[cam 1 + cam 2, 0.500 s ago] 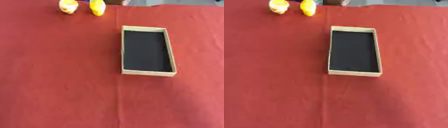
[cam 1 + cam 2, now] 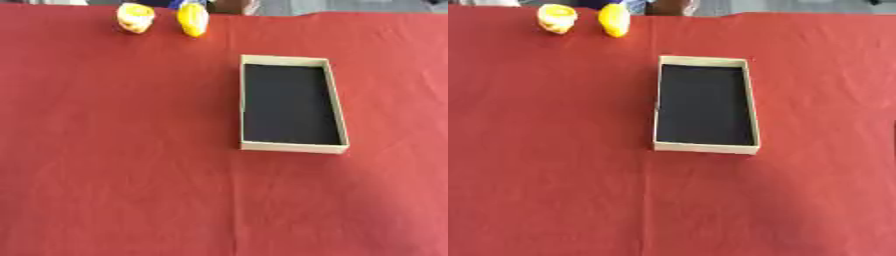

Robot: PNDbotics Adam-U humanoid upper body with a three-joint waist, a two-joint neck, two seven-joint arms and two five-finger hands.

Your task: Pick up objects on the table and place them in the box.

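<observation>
A shallow tan box [image 2: 335, 107] with a black floor lies on the red tablecloth [image 2: 122, 150], right of centre, long side running away from me. It holds nothing. Two yellow objects sit near the table's far edge at the upper left: a rounded yellow and white one [image 2: 136, 18] and, just to its right, a taller yellow one [image 2: 192, 20]. Neither of my hands shows in either eye view.
The far edge of the table runs along the top of the view, with dark and pale shapes [image 2: 229, 5] behind it. Red cloth stretches wide on the left and in front of the box.
The whole picture has shifted slightly down, so the camera has moved. The box and the yellow objects keep their places on the cloth.
</observation>
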